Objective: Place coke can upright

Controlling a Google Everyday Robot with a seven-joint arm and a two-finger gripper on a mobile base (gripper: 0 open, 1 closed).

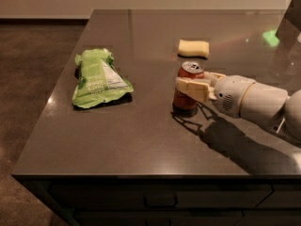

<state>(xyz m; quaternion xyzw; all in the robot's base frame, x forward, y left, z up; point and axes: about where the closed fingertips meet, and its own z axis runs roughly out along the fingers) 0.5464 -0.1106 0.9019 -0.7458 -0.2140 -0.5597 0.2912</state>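
**Can standing upright between the jaws, arm reaching in from the right**

The gripper [189, 84] is reaching in from the right side of the table [122, 140] and is opening around the coke can's middle, letting go of it. One finger is crossing the can's near face and the other is lying behind it. The can is standing with its long axis vertical and its silver top facing up. Its base appears to be resting on the tabletop, well right of the green snack bag [99, 79] and nearer than the pale sponge [193, 48]. With the can sitting directly between the jaws, the coming move is likely turning on drawing away to the right without tipping it.
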